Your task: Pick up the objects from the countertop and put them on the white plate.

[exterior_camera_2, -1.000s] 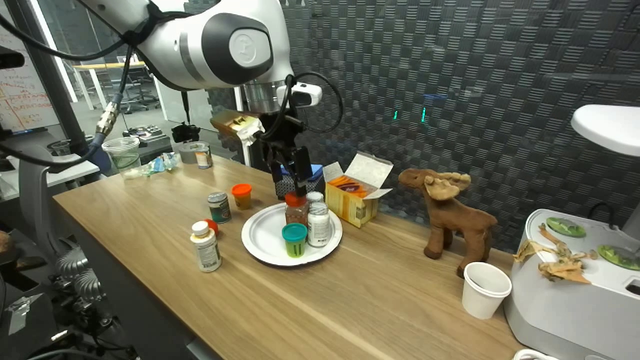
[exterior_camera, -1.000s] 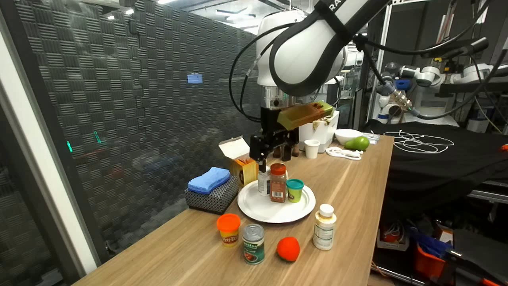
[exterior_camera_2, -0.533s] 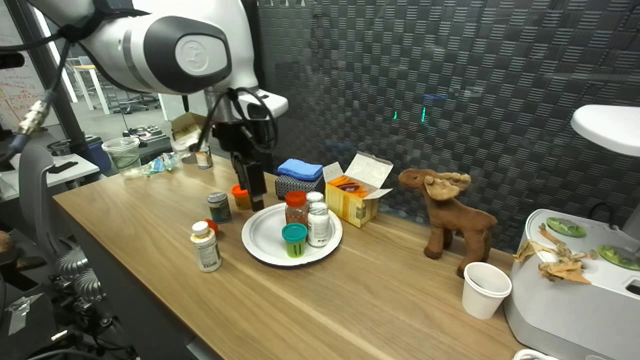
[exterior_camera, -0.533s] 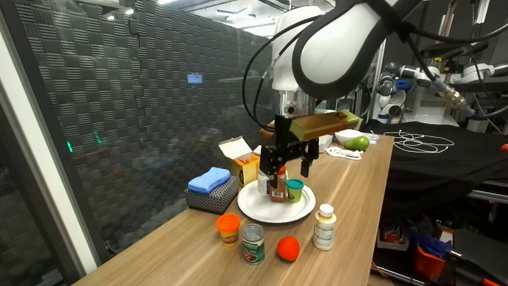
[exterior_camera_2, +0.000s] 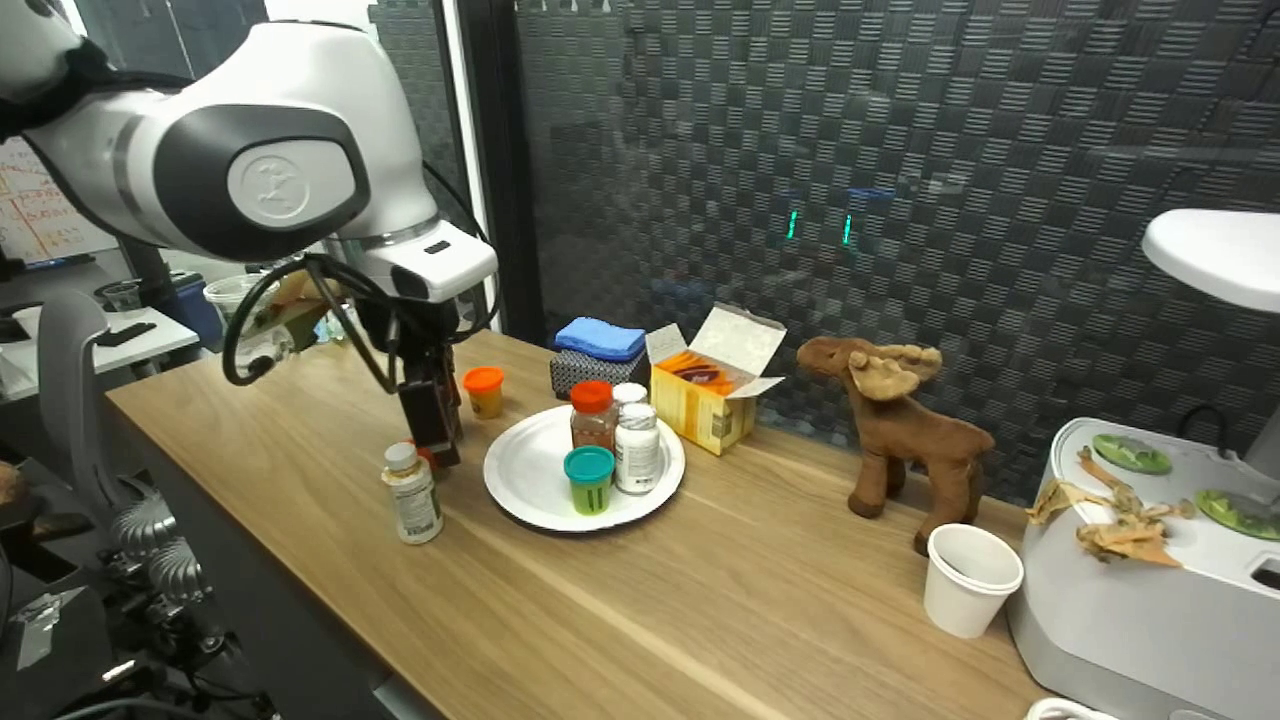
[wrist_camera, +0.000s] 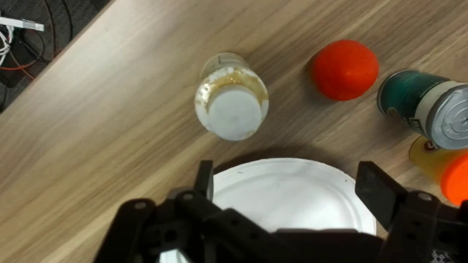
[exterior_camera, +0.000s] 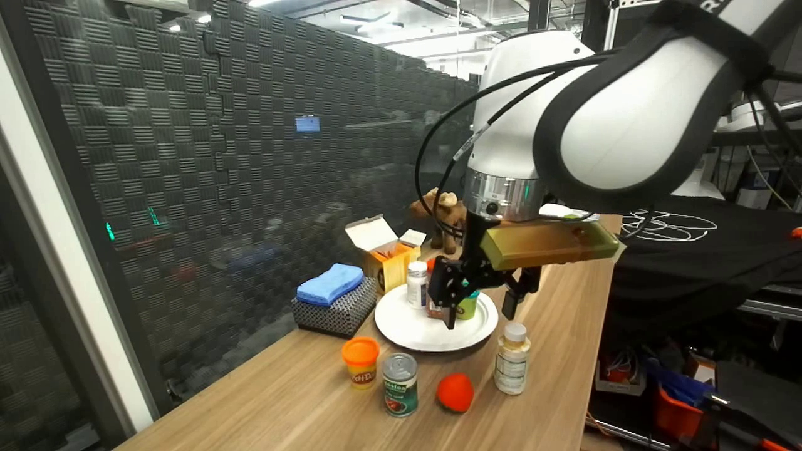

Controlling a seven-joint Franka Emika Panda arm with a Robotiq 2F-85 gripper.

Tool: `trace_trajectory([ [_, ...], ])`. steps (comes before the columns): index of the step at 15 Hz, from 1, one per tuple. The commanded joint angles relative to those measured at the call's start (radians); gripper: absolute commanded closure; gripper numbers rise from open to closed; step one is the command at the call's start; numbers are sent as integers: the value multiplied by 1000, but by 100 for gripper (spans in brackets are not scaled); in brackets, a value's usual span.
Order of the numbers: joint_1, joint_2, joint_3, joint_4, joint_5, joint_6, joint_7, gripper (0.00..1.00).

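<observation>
Gripper (exterior_camera: 479, 319) hangs, fingers (wrist_camera: 374, 190) apart, near the white plate (exterior_camera_2: 527, 487) holding four lidded containers (exterior_camera_2: 598, 464). From the counter's (exterior_camera_2: 720, 610) room-side edge inward sit white-capped bottle (exterior_camera: 512, 363), orange ball (exterior_camera: 455, 393), green-labeled can (exterior_camera: 400, 387) and Play-Doh tub (exterior_camera: 361, 363).

Wrist view: open at L over countertop (wrist_camera: 91, 153); blocked upper ctr by white-capped btl (wrist_camera: 232, 98), upper R by orange ball (wrist_camera: 345, 69), far R by can (wrist_camera: 409, 96) & orange-lidded tub (wrist_camera: 435, 160). In an exterior view: free over L of white plate (exterior_camera_2: 525, 465); crowded ctr-to-R w/ red-lidded jar (exterior_camera_2: 593, 425), teal-lidded tub (exterior_camera_2: 590, 485), white btls (exterior_camera_2: 638, 455).
</observation>
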Motion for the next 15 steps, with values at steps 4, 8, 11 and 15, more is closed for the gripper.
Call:
trace_trajectory([
  [4,-34,-111,-3,-105,-168,22,220,0],
  [8,-47,-131,10,-109,-162,-19,201,0],
  [11,-48,-127,16,-98,-133,-51,170,29],
  [15,-44,-117,27,-87,-128,-85,160,54],
])
